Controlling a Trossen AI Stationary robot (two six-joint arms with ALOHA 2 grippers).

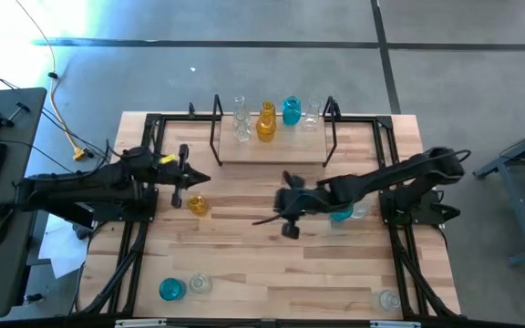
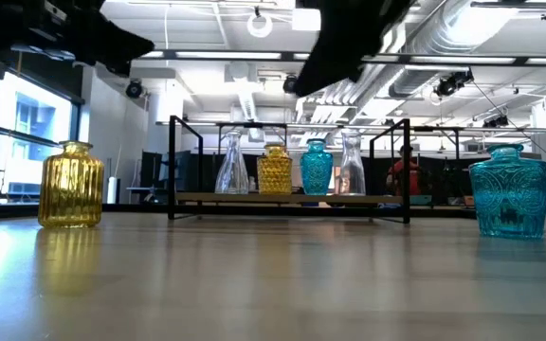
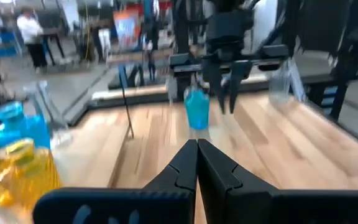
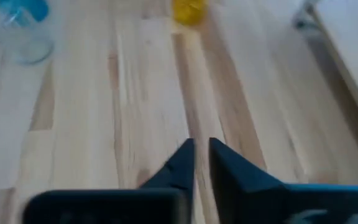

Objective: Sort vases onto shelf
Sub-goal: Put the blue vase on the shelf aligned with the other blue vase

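Observation:
The shelf (image 1: 272,150) stands at the table's far edge. Standing on it are a clear vase (image 1: 241,120), two amber ones (image 1: 265,123), a teal one (image 1: 291,111) and another clear one (image 1: 312,117). My left gripper (image 3: 196,144) is shut and empty. It hovers just to the far side of an amber vase (image 1: 197,206) that stands on the table. My right gripper (image 4: 200,144) is open by a narrow gap, empty, above mid-table. A teal vase (image 1: 340,215) and a clear vase (image 1: 361,210) stand under its arm.
Near the table's front edge stand a teal vase (image 1: 170,290), a clear vase (image 1: 200,284) and, to the right, another clear one (image 1: 389,299). Bare wood lies between the two grippers. The shelf's black loop ends (image 1: 217,118) rise at both sides. People show in the room beyond.

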